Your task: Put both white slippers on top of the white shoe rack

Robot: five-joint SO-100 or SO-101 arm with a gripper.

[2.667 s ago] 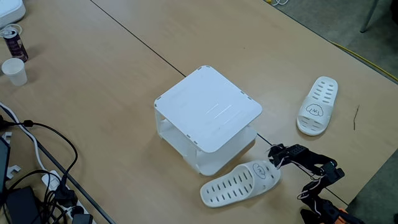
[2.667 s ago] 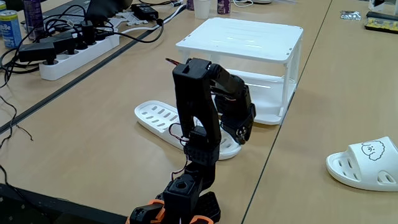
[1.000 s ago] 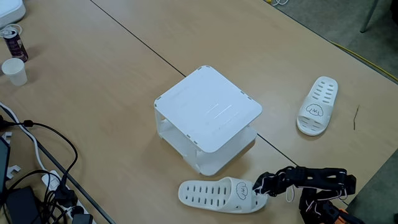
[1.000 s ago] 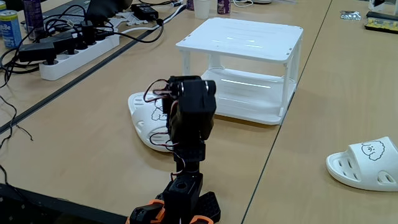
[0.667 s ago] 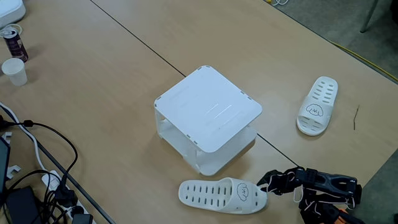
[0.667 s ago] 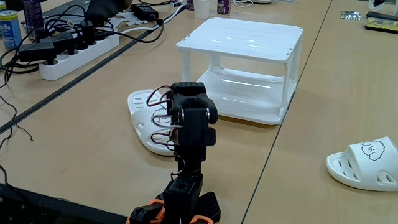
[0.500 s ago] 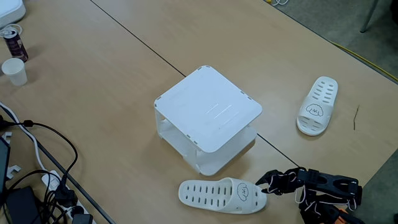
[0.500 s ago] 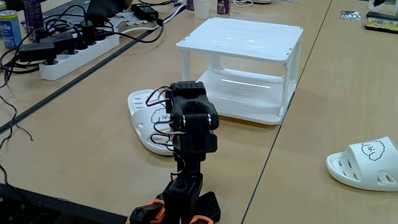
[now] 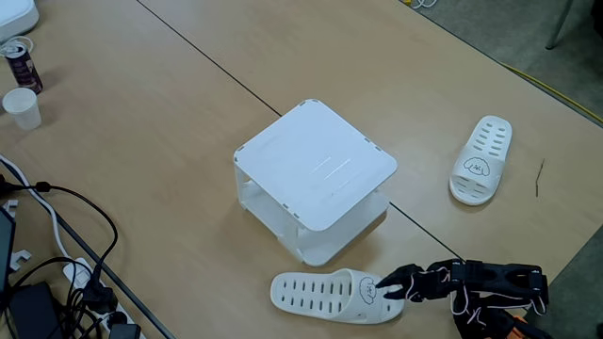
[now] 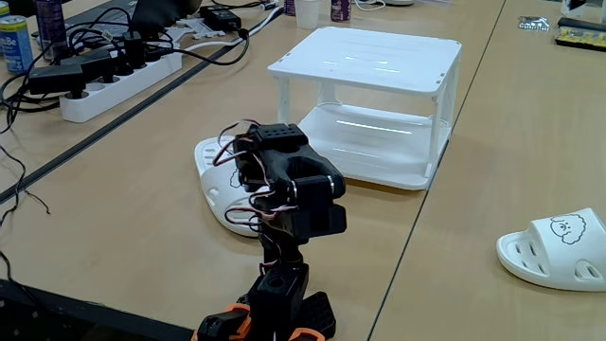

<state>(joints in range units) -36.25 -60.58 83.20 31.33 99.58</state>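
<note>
The black claw (image 9: 384, 285) sits low over the strap end of the nearer slipper (image 9: 325, 295), its two fingers parted around the strap, which bears a small puppy face; whether they press on it cannot be told. That slipper lies flat on the wooden worktop (image 9: 141, 141) just in front of the white shoe rack (image 9: 316, 165). There are two white slippers with slotted insoles; the second one (image 9: 480, 160) lies well apart from the rack. The one rack has two tiers and a flat square top, bare.

In another fixed view the arm (image 10: 298, 194) hides part of the nearer slipper (image 10: 216, 185).
</note>
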